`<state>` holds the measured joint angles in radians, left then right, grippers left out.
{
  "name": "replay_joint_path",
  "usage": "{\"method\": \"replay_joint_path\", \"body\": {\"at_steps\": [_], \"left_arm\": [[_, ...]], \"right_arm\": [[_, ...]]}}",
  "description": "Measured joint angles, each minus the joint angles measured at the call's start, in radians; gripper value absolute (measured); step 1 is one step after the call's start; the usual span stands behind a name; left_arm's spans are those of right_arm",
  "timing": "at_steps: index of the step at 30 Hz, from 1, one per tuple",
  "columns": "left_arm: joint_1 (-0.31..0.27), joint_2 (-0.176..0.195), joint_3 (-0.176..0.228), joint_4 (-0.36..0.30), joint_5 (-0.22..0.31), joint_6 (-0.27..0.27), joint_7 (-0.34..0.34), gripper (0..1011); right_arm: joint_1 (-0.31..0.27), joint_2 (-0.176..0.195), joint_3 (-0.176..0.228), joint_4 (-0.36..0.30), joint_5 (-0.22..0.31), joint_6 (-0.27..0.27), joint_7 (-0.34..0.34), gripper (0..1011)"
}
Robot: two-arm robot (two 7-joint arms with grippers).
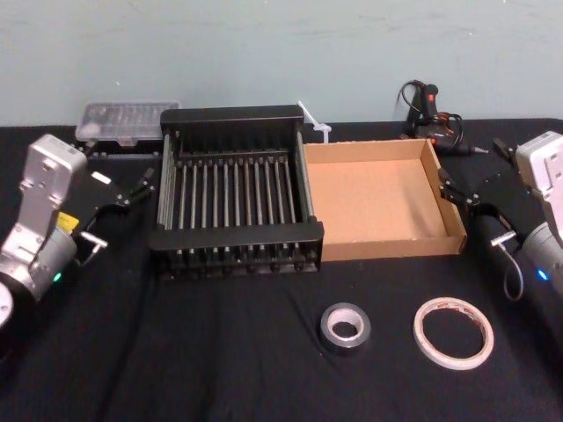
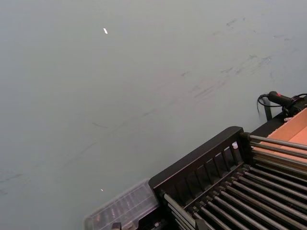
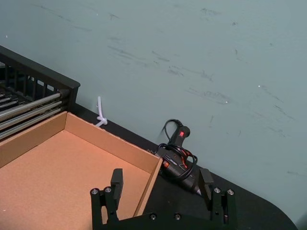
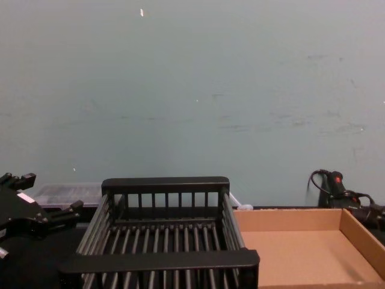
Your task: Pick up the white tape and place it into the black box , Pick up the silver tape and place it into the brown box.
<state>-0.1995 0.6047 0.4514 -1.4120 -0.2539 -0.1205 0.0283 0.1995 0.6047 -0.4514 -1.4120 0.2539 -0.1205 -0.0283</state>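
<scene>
The head view looks steeply down on the table [image 1: 220,360]; the chest view sits low, facing the wall [image 4: 192,90]. Each wrist view faces that wall too, sharing the black box [image 1: 236,236] and brown box [image 1: 374,202].

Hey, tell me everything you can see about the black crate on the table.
The black box is a rectangular crate that looks like plastic, with thick flat rims at front and back, slatted sides and a bottom of parallel bars. It stands upright and empty on the black table, toward the back. Its right side appears to touch the left wall of the brown box.
</scene>
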Motion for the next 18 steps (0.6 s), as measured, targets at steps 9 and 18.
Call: {"method": "replay_joint_path", "body": {"at_steps": [9,18], "left_arm": [[0.0,0.0,0.0,0.0,0.0,0.0,0.0,1001],[0.0,0.0,0.0,0.0,0.0,0.0,0.0,1002]], "right_arm": [[0.0,0.0,0.0,0.0,0.0,0.0,0.0,1003],[0.0,0.0,0.0,0.0,0.0,0.0,0.0,1002]]}}
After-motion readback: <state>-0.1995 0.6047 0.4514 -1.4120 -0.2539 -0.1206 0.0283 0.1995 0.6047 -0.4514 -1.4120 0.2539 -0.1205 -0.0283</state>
